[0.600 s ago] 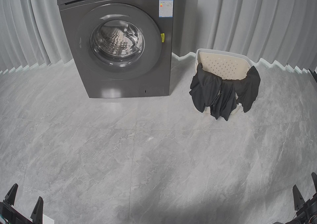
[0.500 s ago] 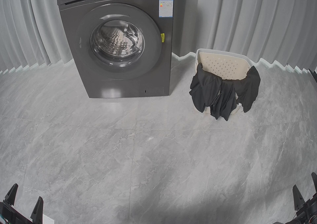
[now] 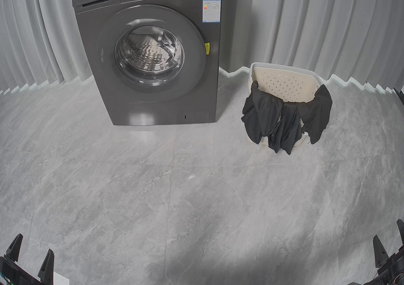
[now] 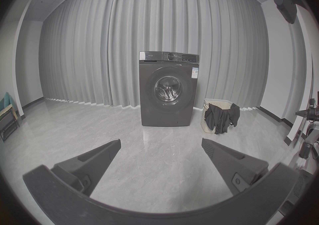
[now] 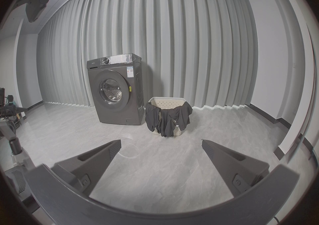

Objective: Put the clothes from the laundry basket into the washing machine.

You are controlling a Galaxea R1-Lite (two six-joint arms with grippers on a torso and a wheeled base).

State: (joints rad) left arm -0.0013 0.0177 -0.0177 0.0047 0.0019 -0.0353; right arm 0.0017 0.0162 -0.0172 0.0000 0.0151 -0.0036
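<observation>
**Dark clothes draped over basket rim; washer door shut, both grippers open**

A pale pleated curtain [image 3: 315,16] is seen across the back of the room, and a grey marbled tile floor [image 3: 189,197] is spread in front of it.

The washing machine [image 3: 147,46] is stood on the floor against the curtain, on the robot's left of centre, with its front turned toward the robot. Its round door [image 3: 149,52] is closed, and the shiny metal drum is seen through the glass.

The laundry basket [image 3: 283,66] is placed upright just beside the machine, on its right, with a small gap between them. Its pale perforated inner wall is exposed at the back.

The clothes [image 3: 277,117], dark in colour, are draped over the basket's front rim. The bundle is spread with its long axis along that rim, from side to side, and its loose ends are hung downward over the outer front wall, nearly to the floor. How much cloth is held inside the basket cannot be told.

The left gripper [image 3: 31,252] is held low at the near left, well apart from the machine, with its fingers spread wide and nothing between them. The right gripper [image 3: 388,235] is held low at the near right, well apart from the basket, likewise spread wide around nothing.
</observation>
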